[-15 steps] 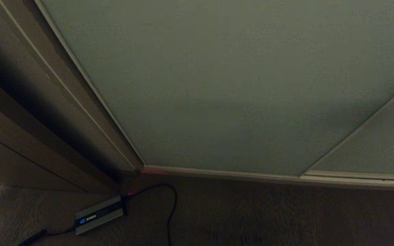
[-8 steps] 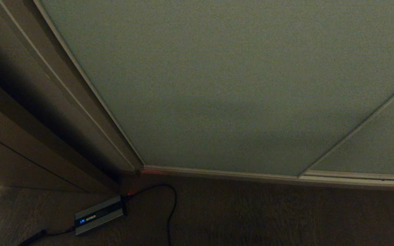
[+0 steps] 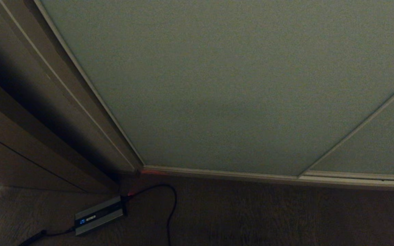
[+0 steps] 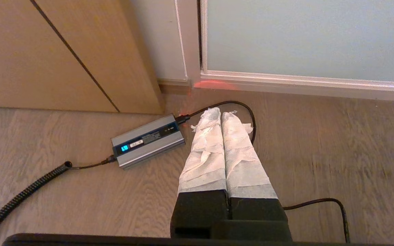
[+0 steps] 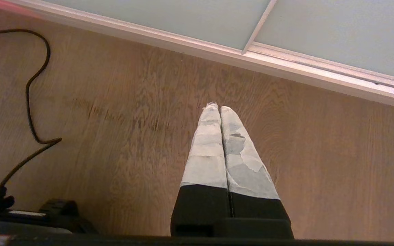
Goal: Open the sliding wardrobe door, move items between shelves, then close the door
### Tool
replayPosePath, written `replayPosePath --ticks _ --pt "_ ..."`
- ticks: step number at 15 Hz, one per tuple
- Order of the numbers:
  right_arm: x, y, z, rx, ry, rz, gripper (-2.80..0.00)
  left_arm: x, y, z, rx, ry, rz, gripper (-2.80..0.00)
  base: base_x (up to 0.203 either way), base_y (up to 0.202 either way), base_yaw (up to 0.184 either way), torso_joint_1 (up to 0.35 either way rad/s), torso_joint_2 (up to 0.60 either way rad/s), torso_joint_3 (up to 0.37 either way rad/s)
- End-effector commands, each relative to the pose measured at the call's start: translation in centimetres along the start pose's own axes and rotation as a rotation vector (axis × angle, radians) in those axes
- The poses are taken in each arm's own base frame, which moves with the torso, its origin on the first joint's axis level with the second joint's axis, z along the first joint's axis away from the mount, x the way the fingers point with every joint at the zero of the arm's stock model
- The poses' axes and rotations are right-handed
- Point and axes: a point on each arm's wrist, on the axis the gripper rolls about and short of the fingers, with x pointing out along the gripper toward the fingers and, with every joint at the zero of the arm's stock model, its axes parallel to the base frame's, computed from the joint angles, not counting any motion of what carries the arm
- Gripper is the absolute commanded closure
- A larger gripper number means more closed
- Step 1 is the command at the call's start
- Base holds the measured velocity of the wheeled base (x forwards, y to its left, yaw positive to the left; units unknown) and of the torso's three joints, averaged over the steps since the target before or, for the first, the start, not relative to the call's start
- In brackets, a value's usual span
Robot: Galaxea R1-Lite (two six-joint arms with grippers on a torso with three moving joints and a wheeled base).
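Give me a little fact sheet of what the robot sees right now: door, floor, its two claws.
Wardrobe door: sliding wardrobe door shut, its panel filling the head view
Items and shelves: not visible
Floor: wood floor with a grey power box and black cable near the door's corner
Left gripper: left gripper shut, empty, pointing at the floor above the cable
Right gripper: right gripper shut, empty, over bare floor

Shut wardrobe door (image 3: 238, 85) blocking shelves

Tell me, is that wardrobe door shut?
Shut. The sliding wardrobe door sits against the casing with no gap, and no shelves show.
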Motion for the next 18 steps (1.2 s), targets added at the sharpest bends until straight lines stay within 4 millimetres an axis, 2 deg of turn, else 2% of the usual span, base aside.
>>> replayPosePath --ticks 1,3,4,18 --pt "-2.0 0.4 -3.4 0.001 -0.159 -0.018 0.0 0.0 0.0 0.0 0.0 0.0 0.001 0.0 0.0 0.0 0.0 0.0 0.0 0.0" --pt "-0.4 0.4 -5.5 0.055 -0.169 -0.054 0.0 0.0 0.0 0.0 0.0 0.0 0.001 0.0 0.0 0.0 0.0 0.0 0.0 0.0" --pt "0.1 0.4 -5.7 0.072 -0.216 -0.056 0.0 0.0 0.0 0.0 0.0 0.0 0.001 0.0 0.0 0.0 0.0 0.0 0.0 0.0" --pt "0.2 0.4 -5.9 0.091 -0.212 -0.053 0.0 0.0 0.0 0.0 0.0 0.001 0.0 0.0 0.0 0.0 0.0 0.0 0.0 0.0"
